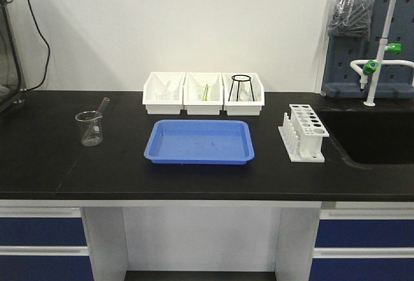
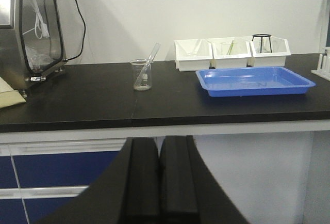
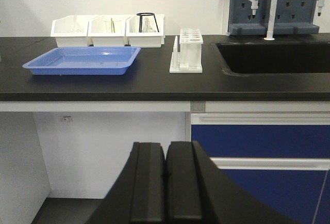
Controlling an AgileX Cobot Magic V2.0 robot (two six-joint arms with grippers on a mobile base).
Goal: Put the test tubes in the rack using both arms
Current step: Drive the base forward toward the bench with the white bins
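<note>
the rack (image 1: 304,133) is standing on the black surface (image 1: 58,164), just right of the blue tray (image 1: 199,142) and near the sink (image 1: 372,135), pegs along its left side. three white bins (image 1: 203,93) are sitting behind the tray, with a black wire stand (image 1: 241,88) resting in the rightmost one, and a glass beaker (image 1: 90,129) holding a rod is standing well to the left. the left gripper (image 2: 159,149) and the right gripper (image 3: 165,149) are both hanging below the surface edge — fingers pressed together, holding nothing.

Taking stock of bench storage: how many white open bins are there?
3, side by side in a row behind the blue tray: left bin, middle bin, and right bin, which holds the black wire stand. None seems hidden.
</note>
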